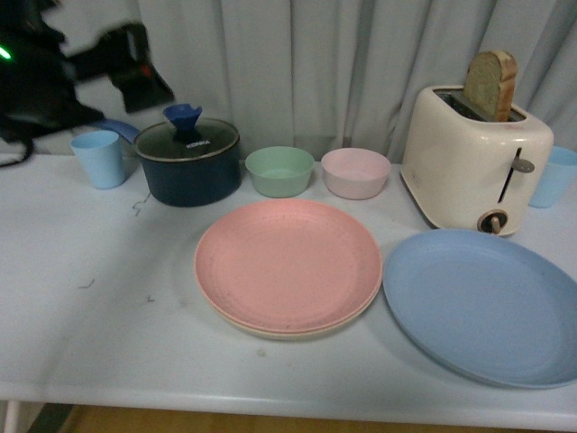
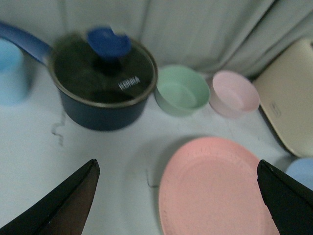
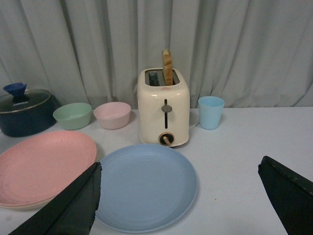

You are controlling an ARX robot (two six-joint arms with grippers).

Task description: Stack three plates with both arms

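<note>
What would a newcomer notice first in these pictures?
The pink plate in the middle of the table, sitting on a beige plate whose rim peeks out beneath. Right of it the blue plate lies alone, and behind that stands a cream toaster with a bread slice sticking up.

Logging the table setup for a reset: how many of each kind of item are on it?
Plates: 3 (pink plate, beige plate, blue plate)
Bowls: 2 (green bowl, pink bowl)
Cups: 2 (left cup, right cup)
Pot: 1
Toaster: 1
Bread slice: 1
Total: 10
</note>
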